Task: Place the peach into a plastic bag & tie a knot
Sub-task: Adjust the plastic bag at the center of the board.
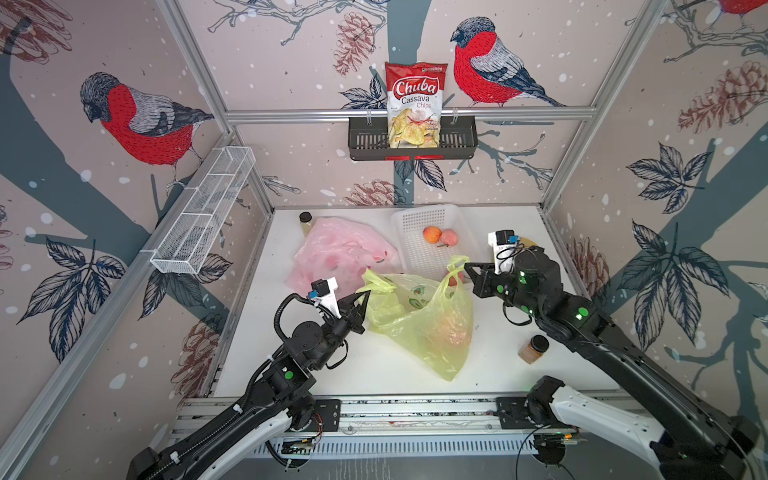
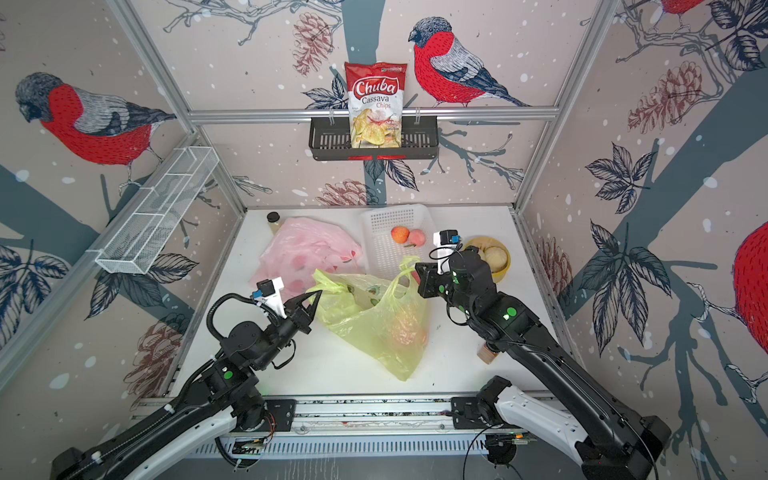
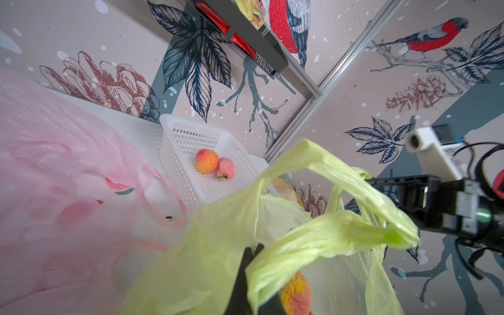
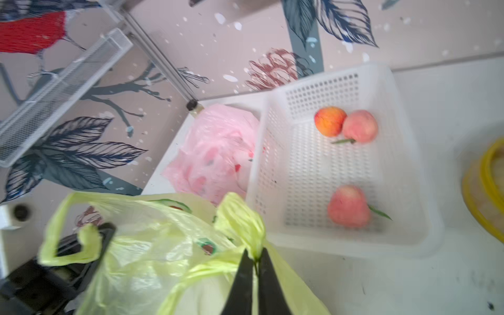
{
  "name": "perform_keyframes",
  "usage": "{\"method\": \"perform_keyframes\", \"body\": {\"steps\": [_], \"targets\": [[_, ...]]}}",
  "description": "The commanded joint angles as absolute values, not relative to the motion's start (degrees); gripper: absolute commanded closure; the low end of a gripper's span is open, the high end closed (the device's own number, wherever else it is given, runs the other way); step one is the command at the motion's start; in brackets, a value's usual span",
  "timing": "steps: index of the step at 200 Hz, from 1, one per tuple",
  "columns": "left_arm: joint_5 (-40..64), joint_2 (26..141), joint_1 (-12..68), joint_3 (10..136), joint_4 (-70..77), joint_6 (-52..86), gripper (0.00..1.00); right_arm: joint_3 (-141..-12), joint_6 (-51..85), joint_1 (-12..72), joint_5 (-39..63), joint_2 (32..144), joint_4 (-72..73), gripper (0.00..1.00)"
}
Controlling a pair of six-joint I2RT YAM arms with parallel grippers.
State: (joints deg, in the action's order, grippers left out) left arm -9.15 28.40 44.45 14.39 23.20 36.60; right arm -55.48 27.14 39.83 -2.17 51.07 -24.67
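Note:
A yellow-green plastic bag (image 1: 419, 324) lies mid-table in both top views (image 2: 374, 328). One peach (image 1: 453, 328) shows through its film and in the left wrist view (image 3: 296, 296). My left gripper (image 1: 365, 296) is shut on the bag's left handle (image 3: 327, 234), its tips together (image 3: 255, 246). My right gripper (image 1: 466, 266) pinches the right handle (image 4: 240, 218). Its jaws (image 4: 255, 252) stand a sliver apart with the green strip between them. Three more peaches lie in the white basket (image 4: 409, 240), among them one by the front wall (image 4: 349, 206).
A pink bag (image 1: 336, 253) lies behind the green one, with a small bottle (image 1: 305, 220) at the back left. A brown jar (image 1: 534, 349) stands under the right arm, and a yellow bowl (image 2: 492, 257) sits beyond the right wrist. Shelves hang on the walls.

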Motion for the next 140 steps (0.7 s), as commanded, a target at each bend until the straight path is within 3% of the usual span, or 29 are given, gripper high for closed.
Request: {"method": "perform_keyframes", "body": {"steps": [1,14,43,64,95,140], "targets": [[-9.35,28.86,44.82,13.63,32.34,38.01,1.0,-57.83,26.91,38.58,-7.3,49.03,-24.59,0.36],[-9.13,29.41,44.82,13.62,32.65,38.05,1.0,-61.63,25.48,38.59,-8.39,48.14,-25.5,0.29],[-8.83,30.66,44.91,14.14,32.86,37.89,1.0,-70.16,22.01,40.86,-0.4,51.29,-26.28,0.32],[-9.14,30.94,44.91,14.58,32.14,37.6,1.0,-74.74,18.14,50.37,0.85,56.17,-26.6,0.34],[-9.53,30.43,45.0,15.15,30.72,37.05,1.0,-79.63,14.31,62.32,-2.23,66.93,-29.73,0.23],[-9.38,30.65,45.0,15.55,30.39,36.89,1.0,-80.62,12.49,65.34,-4.46,75.27,-28.06,0.14]]}}
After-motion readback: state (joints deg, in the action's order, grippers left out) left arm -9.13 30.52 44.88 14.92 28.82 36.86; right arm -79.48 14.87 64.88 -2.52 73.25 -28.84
